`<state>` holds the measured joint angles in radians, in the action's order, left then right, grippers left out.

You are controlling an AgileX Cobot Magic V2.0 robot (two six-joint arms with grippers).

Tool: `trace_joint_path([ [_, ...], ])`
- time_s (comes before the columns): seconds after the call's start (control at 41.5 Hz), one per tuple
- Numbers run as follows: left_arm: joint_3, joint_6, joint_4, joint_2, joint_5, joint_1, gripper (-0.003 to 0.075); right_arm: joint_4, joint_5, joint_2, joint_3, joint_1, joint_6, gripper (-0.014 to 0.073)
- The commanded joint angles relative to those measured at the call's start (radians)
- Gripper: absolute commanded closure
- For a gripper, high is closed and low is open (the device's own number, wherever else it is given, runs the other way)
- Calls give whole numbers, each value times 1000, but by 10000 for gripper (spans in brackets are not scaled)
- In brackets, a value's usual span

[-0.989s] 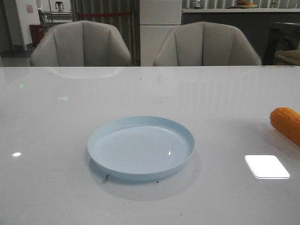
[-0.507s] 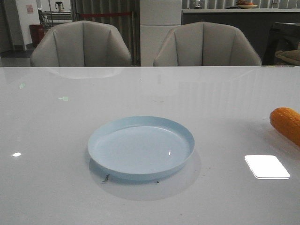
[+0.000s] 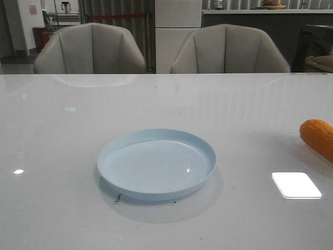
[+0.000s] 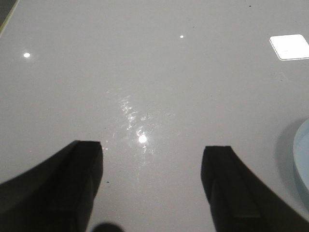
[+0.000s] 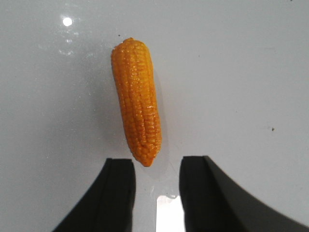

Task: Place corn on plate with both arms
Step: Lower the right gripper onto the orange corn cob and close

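No visible change — corn [image 3: 318, 137] and plate [image 3: 156, 164] seemingly unmoved.

corn [image 3: 318, 137] cut by right frame edge; plate [image 4: 302, 159] mostly cropped, left wrist view.

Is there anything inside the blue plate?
No. The plate holds nothing; only its bare pale blue bottom shows. The corn lies on the table, off to the right. What is under the plate is covered.
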<state>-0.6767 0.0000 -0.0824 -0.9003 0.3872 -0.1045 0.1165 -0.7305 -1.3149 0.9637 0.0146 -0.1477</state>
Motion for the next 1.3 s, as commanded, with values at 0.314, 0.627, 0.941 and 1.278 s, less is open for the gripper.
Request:
trace_joint_path([
  [0.314,-26,-8,8,11,-81,2,225,18,-4,-183,306,-6,83,342],
  [0.627,-26,-8,8,11,-81,2,225,-38,-221,-324,417,-5,155,370],
  [0.941,-26,-8,8,11,-81,2,225,-42,-244,-409,441,-5,179,184],
  [1.278,-26,-8,8,11,-81,2,225,-101,-201,-474,443,-5,179,38],
])
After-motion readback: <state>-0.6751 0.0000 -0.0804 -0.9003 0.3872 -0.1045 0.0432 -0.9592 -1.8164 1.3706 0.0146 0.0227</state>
